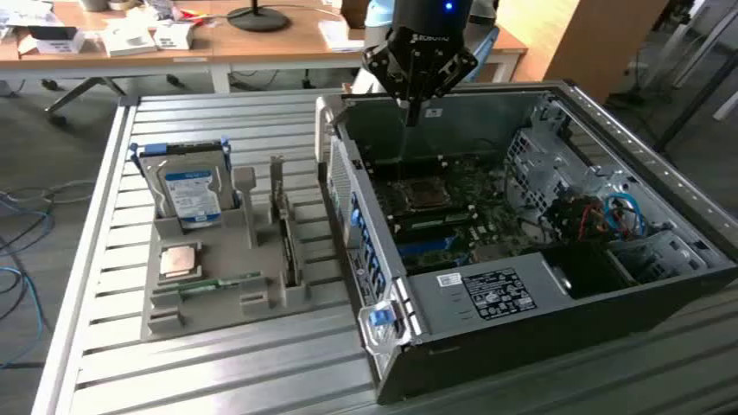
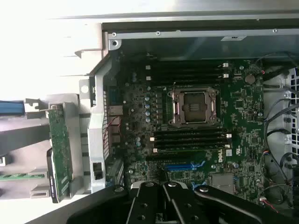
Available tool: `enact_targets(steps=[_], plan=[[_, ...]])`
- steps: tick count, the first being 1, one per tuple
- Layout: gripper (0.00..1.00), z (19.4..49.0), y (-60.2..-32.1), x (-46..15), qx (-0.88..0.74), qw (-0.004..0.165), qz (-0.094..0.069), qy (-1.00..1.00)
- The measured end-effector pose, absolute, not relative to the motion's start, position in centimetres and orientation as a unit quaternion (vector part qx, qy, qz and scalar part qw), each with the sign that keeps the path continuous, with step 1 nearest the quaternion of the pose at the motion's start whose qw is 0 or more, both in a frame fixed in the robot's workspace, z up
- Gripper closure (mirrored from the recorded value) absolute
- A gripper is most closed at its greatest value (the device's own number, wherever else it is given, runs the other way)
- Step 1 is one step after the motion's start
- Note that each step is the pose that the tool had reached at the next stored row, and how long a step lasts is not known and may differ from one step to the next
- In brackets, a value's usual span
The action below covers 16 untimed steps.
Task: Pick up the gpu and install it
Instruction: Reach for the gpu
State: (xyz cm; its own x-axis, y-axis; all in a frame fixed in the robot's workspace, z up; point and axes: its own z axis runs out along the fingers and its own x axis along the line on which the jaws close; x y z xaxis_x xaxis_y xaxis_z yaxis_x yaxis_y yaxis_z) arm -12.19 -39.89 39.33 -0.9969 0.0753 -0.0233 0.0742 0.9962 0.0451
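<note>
We see the hand (image 1: 412, 111) clenched, empty, over the case (image 1: 485, 117), the gpu (image 1: 280, 226) at the case's nine o'clock in the exterior view, slotted upright in a rack (image 1: 254, 259), presumably so its edge offers a grip.

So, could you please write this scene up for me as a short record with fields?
gripper: shut, holding nothing, hanging over the far part of the open case
gpu: standing on edge in the gray holder, not yet picked up
hard drive: upright in the holder, to the exterior view's left of the gpu
memory stick: standing on its long edge near the holder's front
computer case: on its side, open side up
motherboard: exposed, CPU socket empty
</note>
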Motion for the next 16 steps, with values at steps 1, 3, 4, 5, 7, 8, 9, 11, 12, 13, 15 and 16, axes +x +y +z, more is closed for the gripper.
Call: enact_targets(steps=[1,3,4,5,7,8,9,11,12,13,15,16], plan=[[0.89,39.33,-39.88,-12.19,0.037,0.012,0.022,0.999],[0.89,39.33,-39.88,-12.19,0.037,0.012,0.022,0.999],[0.89,39.33,-39.88,-12.19,0.037,0.012,0.022,0.999],[0.89,39.33,-39.88,-12.19,0.037,0.013,0.022,0.999],[0.89,39.33,-39.88,-12.29,0.038,0.012,0.022,0.999],[0.89,39.33,-39.88,-12.35,0.037,0.012,0.022,0.999],[0.89,39.33,-39.89,-12.42,0.037,0.012,0.022,0.999],[0.89,39.33,-39.89,-12.59,0.037,0.012,0.022,0.999],[0.89,39.33,-39.89,-12.67,0.037,0.012,0.022,0.999],[0.89,39.32,-39.89,-12.77,0.037,0.012,0.022,0.999],[0.89,39.32,-39.88,-12.96,0.037,0.012,0.022,0.999],[0.89,39.32,-39.88,-13.06,0.037,0.012,0.022,0.999]])
